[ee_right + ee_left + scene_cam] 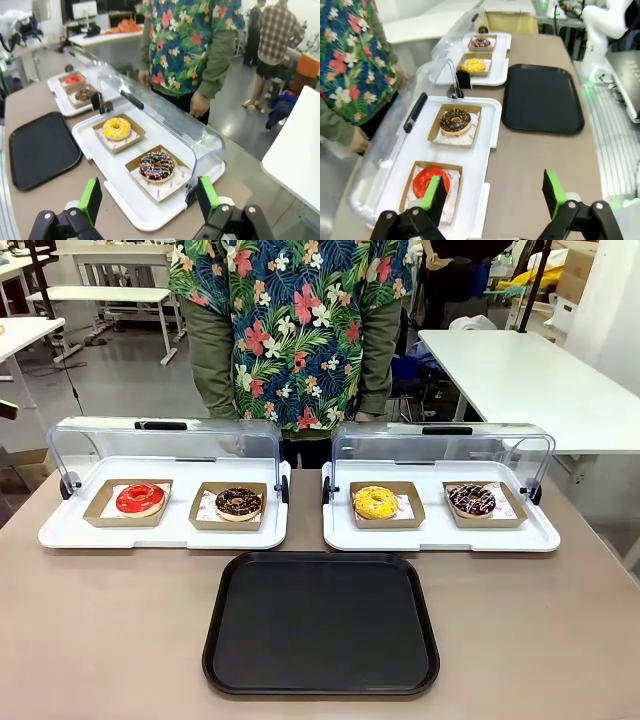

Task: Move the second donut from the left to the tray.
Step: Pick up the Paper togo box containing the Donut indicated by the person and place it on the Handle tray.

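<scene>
The robot's left hand [494, 182], along the bottom of its wrist view, is matt black: two angular fingers [434, 195] faced with bright green pads, hinged on black links with round silver pins at the knuckles. The right hand [149, 187], at the bottom of its own view, is built the same: black links, silver pins, green pads. In the upper right of the left wrist view, the right arm [606, 20] is a smooth, rounded white shell. The person [300, 330], top centre of the front view, wears a dark shirt printed with pink, red and white flowers and green leaves, over olive-green long sleeves [208, 350].
</scene>
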{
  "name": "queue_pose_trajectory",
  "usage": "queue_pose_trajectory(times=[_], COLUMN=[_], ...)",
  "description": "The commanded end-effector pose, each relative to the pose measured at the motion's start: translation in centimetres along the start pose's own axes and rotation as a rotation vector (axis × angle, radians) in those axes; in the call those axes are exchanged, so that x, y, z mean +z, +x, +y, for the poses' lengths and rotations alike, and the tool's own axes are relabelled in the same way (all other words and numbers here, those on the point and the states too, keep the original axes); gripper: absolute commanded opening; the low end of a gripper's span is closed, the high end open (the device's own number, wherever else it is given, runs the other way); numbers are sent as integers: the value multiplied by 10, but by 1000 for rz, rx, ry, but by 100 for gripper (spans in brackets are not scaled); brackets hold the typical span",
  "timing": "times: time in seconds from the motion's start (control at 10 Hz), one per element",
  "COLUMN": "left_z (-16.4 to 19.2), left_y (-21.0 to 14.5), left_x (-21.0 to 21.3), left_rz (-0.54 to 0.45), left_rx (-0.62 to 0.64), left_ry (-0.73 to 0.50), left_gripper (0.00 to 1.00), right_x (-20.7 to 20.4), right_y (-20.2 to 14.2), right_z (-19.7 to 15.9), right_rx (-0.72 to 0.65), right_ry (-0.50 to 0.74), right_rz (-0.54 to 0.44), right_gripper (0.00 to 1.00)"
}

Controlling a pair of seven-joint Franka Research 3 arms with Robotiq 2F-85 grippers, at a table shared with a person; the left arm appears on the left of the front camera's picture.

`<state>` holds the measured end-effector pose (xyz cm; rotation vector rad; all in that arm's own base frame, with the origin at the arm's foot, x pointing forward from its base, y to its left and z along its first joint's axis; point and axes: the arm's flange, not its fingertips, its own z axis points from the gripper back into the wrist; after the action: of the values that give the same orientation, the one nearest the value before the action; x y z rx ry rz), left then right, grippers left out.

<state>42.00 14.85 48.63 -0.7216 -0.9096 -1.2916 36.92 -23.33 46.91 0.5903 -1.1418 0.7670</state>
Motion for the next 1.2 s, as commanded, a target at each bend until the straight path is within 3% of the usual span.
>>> queue_pose_trajectory(times=[0.0, 0.6, 0.7, 1.1], left_z=[6, 0, 6, 6], left_y=[-11, -22, -21, -21], left_x=[-11, -12, -4, -4], left_rz=[-48, -33, -34, -34], left_rx=[4, 52, 47, 47], left_ry=[19, 137, 78, 78], left_gripper=[100, 100, 100, 100], right_x=[2, 5, 6, 6], right_y=[-10, -17, -23, -23], right_z=[-10, -8, -9, -9], right_rx=[-5, -1, -47, -47], right_ry=[18, -47, -3, -3], right_rz=[-21, 14, -10, -10], right_gripper=[100, 100, 100, 100])
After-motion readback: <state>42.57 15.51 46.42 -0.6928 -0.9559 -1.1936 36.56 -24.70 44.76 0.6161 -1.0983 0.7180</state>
